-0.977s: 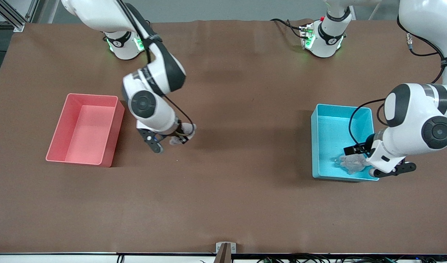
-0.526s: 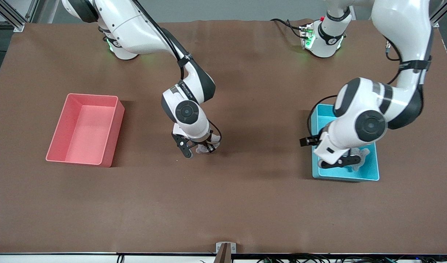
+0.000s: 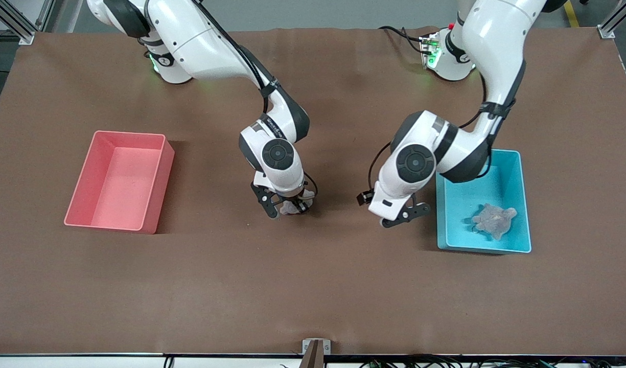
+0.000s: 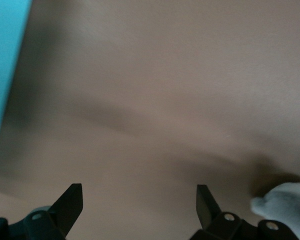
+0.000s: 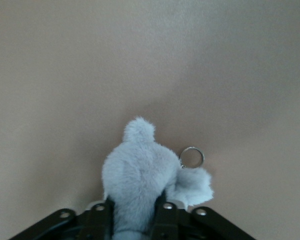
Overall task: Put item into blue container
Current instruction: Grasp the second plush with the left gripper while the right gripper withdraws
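The blue container stands toward the left arm's end of the table, and its edge shows in the left wrist view. A grey plush turtle lies inside it. My left gripper is open and holds nothing, over the bare table beside the container's wall. My right gripper is shut on a pale grey plush toy with a metal key ring, low over the middle of the table. The same plush toy shows in the left wrist view.
A pink bin of the same shape stands toward the right arm's end of the table, with nothing in it. The brown table cover stretches between the two bins.
My left gripper has left the blue container and moved toward the table's middle; the plush turtle stays in the container. My right gripper has carried its plush toy toward the left arm's end.
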